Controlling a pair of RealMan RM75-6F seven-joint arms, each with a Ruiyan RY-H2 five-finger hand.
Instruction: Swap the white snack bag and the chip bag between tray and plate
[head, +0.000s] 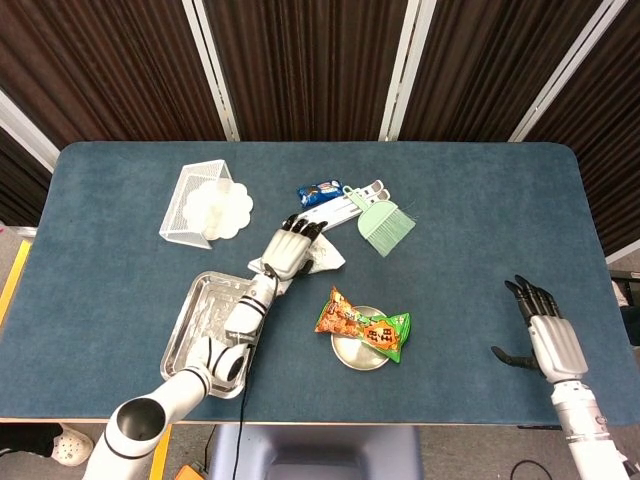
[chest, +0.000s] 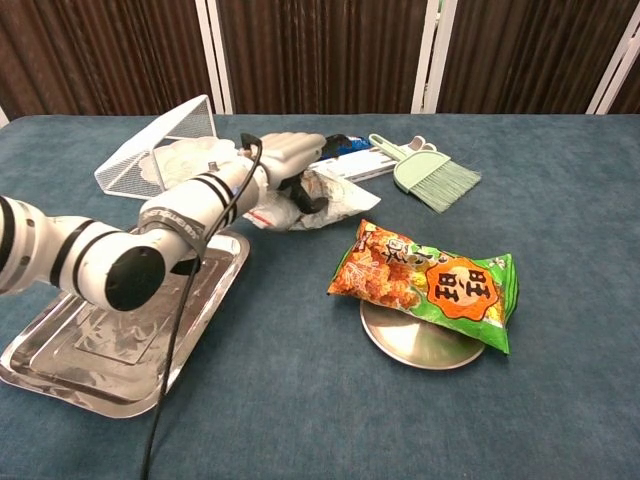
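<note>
Head view: left arm reaches fwd across the tray (head: 205, 325), left hand (head: 287, 248) palm-down over the white snack bag (head: 322, 256), fingers opening, letting go of it betw tray and white bar (head: 318, 219); can't tell if bag touches the cloth (head: 480, 230). Chip bag (head: 364, 325) lies on the plate (head: 357, 355), overhanging it both sides. Right hand (head: 544, 338) near the table's right front corner, well apart from everything, fingers straight and slightly spread, thumb out, holding nothing. Also seen: wire basket (head: 195, 203) on its side w/ a white scalloped dish (head: 222, 208), blue packet (head: 320, 192), green brush (head: 380, 222). Chest view: left forearm stretches diagonally over the tray (chest: 110, 340), left hand (chest: 285, 160) w/ fingers open over the white snack bag (chest: 300, 205), bag crumpled under the hand, just left of the chip bag (chest: 430, 282) but not touching. Plate (chest: 420, 345) rim shows under chip bag. Tray looks bare here, clearer than from above. Right hand not visible in this view; head view alone shows it.
</note>
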